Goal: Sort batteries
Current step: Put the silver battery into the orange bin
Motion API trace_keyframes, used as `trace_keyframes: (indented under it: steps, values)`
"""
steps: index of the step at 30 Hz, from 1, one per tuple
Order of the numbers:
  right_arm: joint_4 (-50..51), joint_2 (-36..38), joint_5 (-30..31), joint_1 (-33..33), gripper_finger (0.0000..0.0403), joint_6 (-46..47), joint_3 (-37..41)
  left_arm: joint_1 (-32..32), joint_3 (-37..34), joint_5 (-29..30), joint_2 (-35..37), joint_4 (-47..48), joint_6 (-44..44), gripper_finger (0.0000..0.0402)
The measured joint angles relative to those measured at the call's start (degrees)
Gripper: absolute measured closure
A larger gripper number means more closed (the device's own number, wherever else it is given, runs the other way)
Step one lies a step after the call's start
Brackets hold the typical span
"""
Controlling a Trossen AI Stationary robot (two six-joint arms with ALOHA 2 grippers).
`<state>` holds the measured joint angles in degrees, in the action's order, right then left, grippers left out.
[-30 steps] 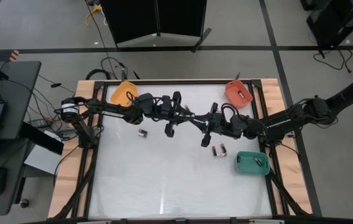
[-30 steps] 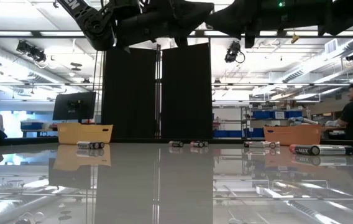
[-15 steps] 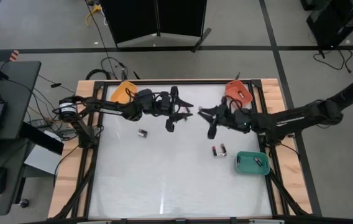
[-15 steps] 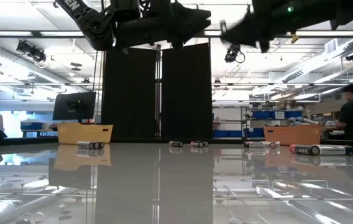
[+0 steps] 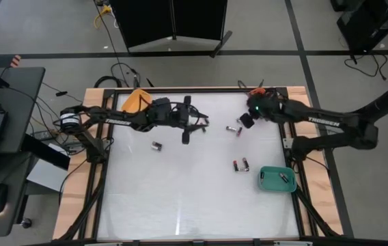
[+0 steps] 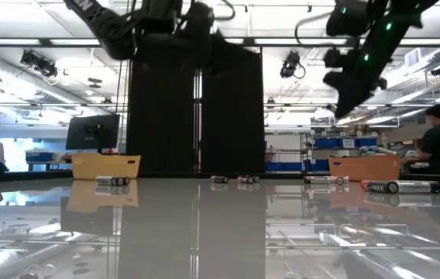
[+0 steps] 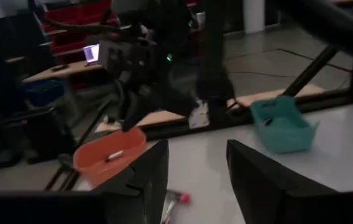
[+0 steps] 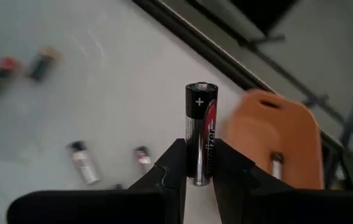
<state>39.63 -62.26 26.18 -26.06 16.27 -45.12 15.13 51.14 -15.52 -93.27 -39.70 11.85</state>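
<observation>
While gripping a battery (image 8: 201,132) (plus-end up), right hand (image 8: 196,174) hovers.

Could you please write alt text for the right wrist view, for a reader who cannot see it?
The right gripper pinches a black-and-red battery upright between its fingers, plus end outward. Beyond it lie an orange tray holding one battery and several loose batteries on the pale table.

One battery (image 5: 285,178) in the tray (image 5: 268,182); others (image 5: 240,165) beside it.
</observation>
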Motion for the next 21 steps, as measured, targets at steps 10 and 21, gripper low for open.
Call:
trace_keyframes:
  steps: [10, 21]
  values:
    - [-0.5, -11.1, -5.7, -15.8, 0.0340, -3.8, 0.4, 0.4, -14.6, 2.2, 0.0, -20.8, -2.6, 0.0239]
    - [-1.3, -22.2, -6.0, -23.5, 0.0337, -4.5, 0.4, 1.1, -17.8, 2.7, 0.0, -22.4, -5.0, 0.0239]
